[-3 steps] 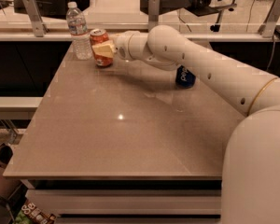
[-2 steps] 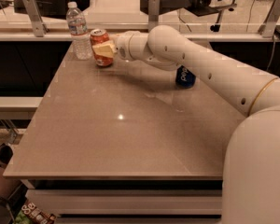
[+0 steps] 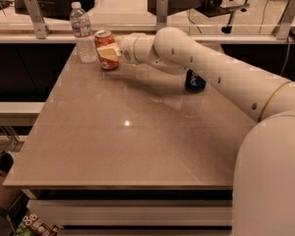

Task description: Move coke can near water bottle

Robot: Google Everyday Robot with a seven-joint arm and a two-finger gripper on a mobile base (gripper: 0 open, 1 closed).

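The coke can (image 3: 104,39) stands upright near the far left corner of the bench (image 3: 128,151), just to the right of the water bottle (image 3: 82,33). The two are close together, but I cannot tell whether they touch. The bottle is also upright, right by the far edge, and its white cap rises above the can's silver top. The gripper (image 3: 108,52) is at the can, reaching in from the right. Its jaws are opening around the can, and one pale finger pad (image 3: 111,53) lies flat across the front of the can's body. The white arm (image 3: 206,68) stretches from the near right corner diagonally over the bench to that far left corner. A blue can (image 3: 194,81) sits behind the arm toward the far right side of the bench, partly hidden by it and well apart from the coke can.
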